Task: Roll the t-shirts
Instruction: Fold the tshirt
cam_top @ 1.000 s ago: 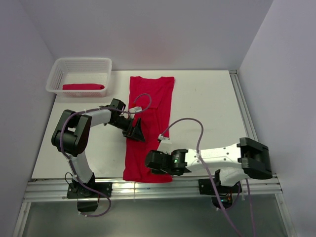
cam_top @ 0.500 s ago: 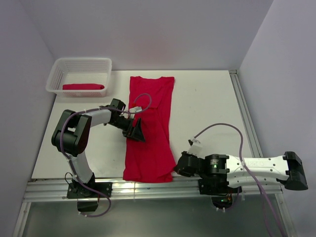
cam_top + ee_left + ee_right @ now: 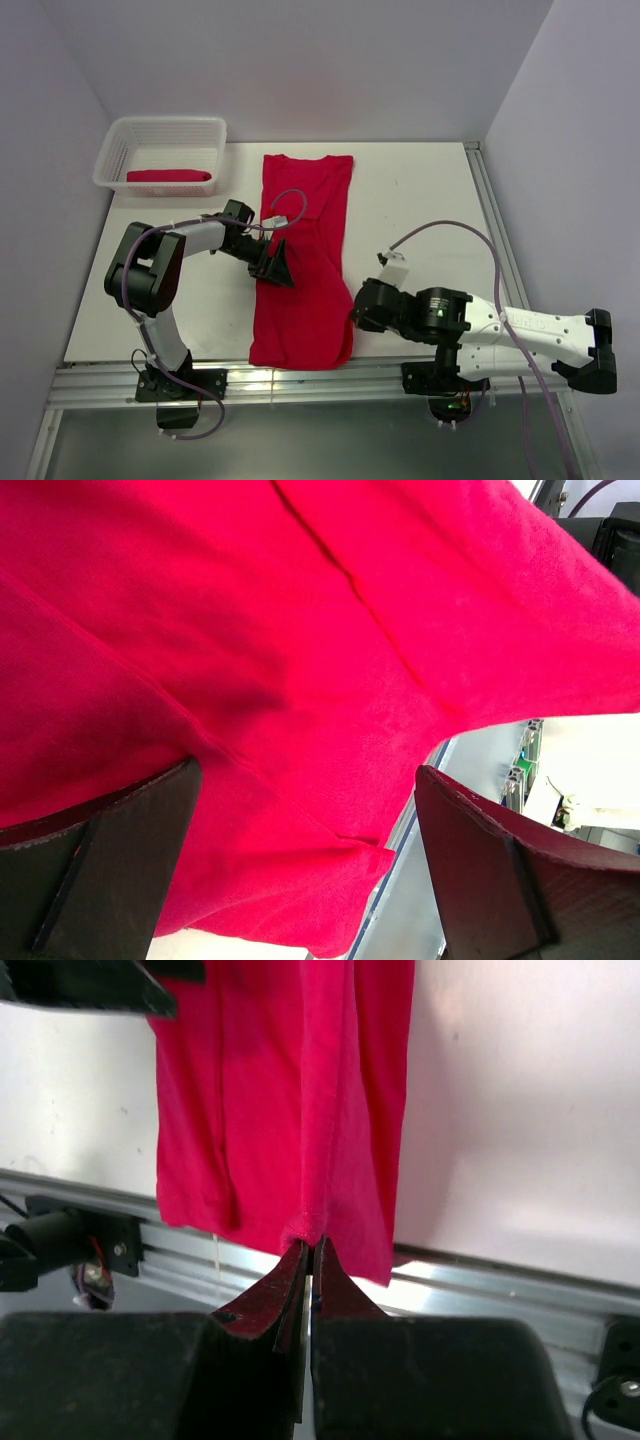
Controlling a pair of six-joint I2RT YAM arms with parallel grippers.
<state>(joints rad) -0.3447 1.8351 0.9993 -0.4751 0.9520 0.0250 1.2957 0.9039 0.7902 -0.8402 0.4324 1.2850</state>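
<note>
White table [image 3: 420, 200], pale walls on three sides, metal rail [image 3: 300, 382] at 6 o'clock. Flat t-shirt [image 3: 305, 230] runs 12 to 6 at centre. Rolled t-shirt [image 3: 168, 177] lies in basket [image 3: 112, 150] at 10 o'clock. Left gripper [image 3: 277, 267] stands wide open over flat t-shirt's 9 o'clock edge. Right gripper [image 3: 308, 1250] is closed, pinching its near 5 o'clock hem. Bare tabletop toward 3 o'clock

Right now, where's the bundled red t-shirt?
Top view, far-left table corner: bundled t-shirt lies in the white lattice basket, left of the flat t-shirt.
</note>
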